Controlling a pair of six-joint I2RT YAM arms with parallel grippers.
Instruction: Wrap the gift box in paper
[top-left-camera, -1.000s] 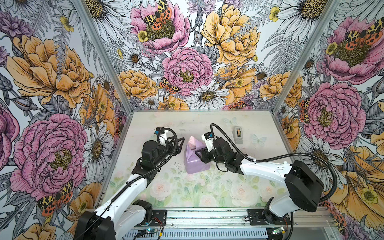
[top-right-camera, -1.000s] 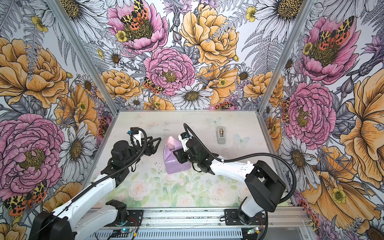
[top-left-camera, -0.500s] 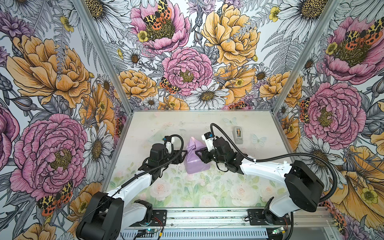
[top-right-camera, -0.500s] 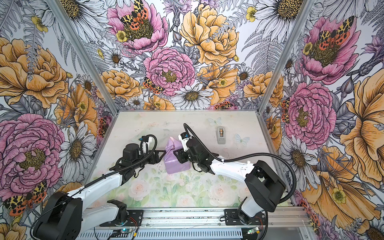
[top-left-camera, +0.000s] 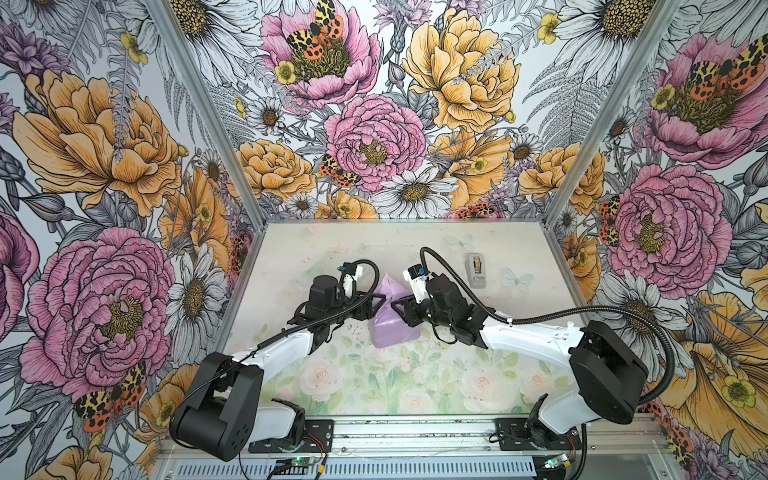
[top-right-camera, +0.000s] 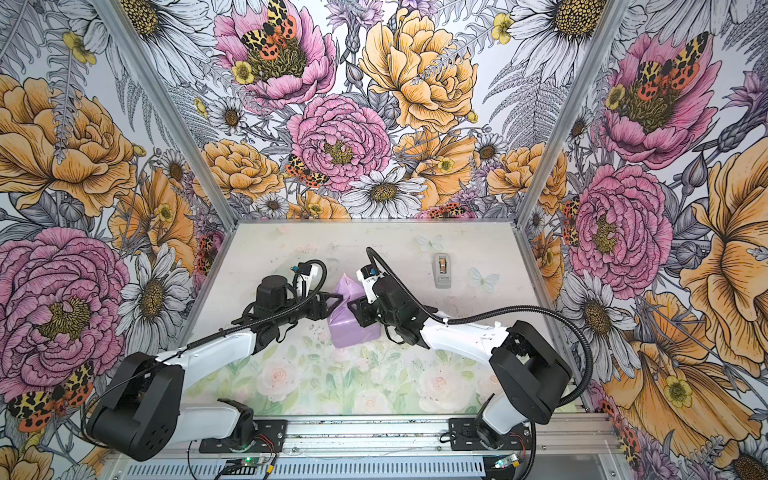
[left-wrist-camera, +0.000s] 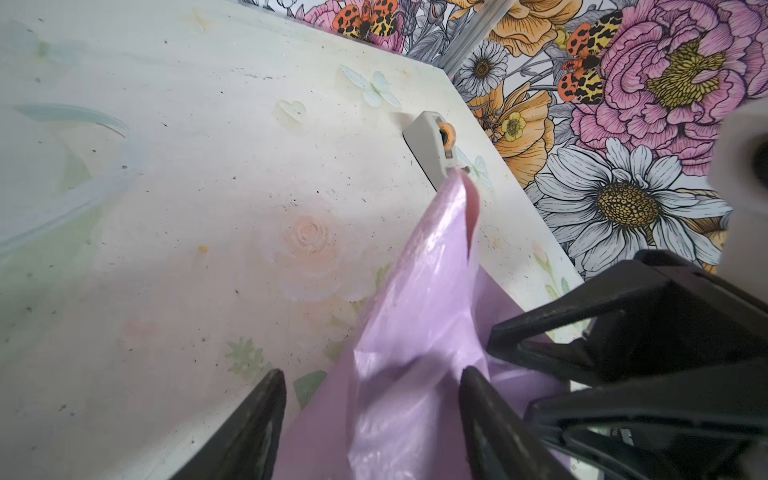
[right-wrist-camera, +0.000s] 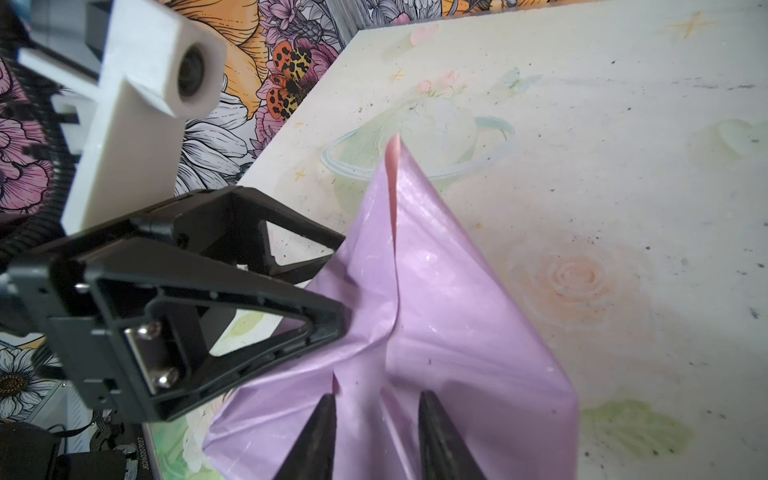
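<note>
Now the left hand (top-left-camera: 376, 301) is at the parcel. One second ago it sits well to the left, clear of the paper (top-left-camera: 390, 286). Half a second ago it is partway in. At this moment its tips touch the paper's left flank, opposite the right hand (top-left-camera: 395, 306). The right hand shows no visible shift over the same interval and rests against the right flank.

Left hand state, left wrist view: the fingers (left-wrist-camera: 266, 419) are apart and straddle the upright flap, with lilac sheet filling the gap between them. They are not closed on it. The right wrist view agrees: one finger presses into the paper and the other stands clear behind it.

Right hand (right-wrist-camera: 377, 397) state, right wrist view: the fingers are narrowly apart with a ridge of paper running between them. I cannot tell whether the ridge is pinched or only bracketed.

The gift box (top-left-camera: 395, 334) is not seen directly. It reads as a lilac block under the sheet, mid-counter (top-left-camera: 374, 386), between the two hands. The paper is drawn over it and rises at the far end into a pointed peak, with the pink underside showing at the tip. The tape dispenser (top-left-camera: 477, 270) lies well apart, toward the far right.

Judgement: the approach is complete and both hands now flank the end flap. The next move probably calls for closing on the flap and folding the peak down onto the box. Risks are that the thin sheet tears or slips free, or that the box slides under a one-sided push. The wrap is not finished, because this end stands loose.
</note>
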